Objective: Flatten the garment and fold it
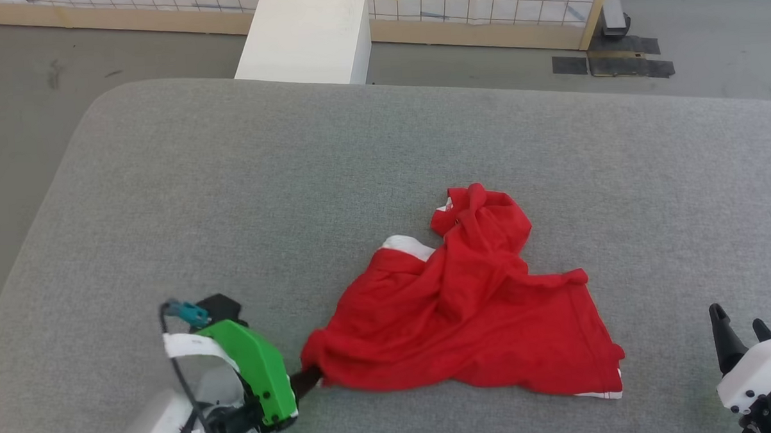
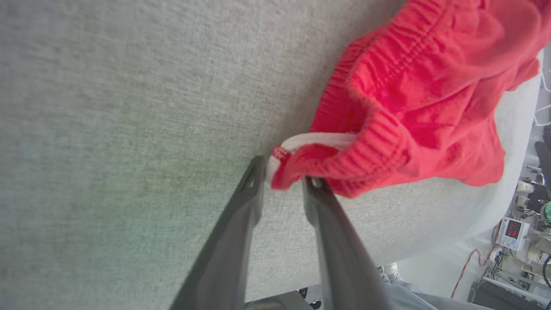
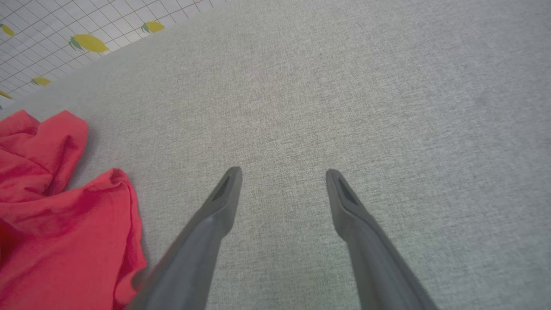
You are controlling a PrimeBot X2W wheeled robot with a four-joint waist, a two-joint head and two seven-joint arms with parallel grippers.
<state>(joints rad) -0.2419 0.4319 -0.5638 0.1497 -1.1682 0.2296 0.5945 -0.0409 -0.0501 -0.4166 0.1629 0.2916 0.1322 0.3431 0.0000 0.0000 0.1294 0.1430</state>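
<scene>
Well, the red shorts (image 1: 466, 316) (image 2: 422, 99) (image 3: 51, 224) lie in a crumpled heap on the gray counter (image 1: 230, 183), a bit right of the middle. One part is bunched up and twisted at the far side. A white strip shows near the top, and a little white trim shows at the near right corner.

The left arm comes in low from the lower left of the head view. The left end effector (image 1: 306, 381) (image 2: 284, 176) points to the right, and its green body is tilted. Its two dark fingers (image 2: 254, 181) are opening around the left corner of the shorts, at the stretchy waistband (image 2: 379, 129). A bit of red and white cloth sits between the two tips.

The right end effector (image 1: 738, 319) (image 3: 284, 174) is at the lower right, near the shorts but not touching them. Its fingers point away from the robot and are spread wide over the counter.
</scene>
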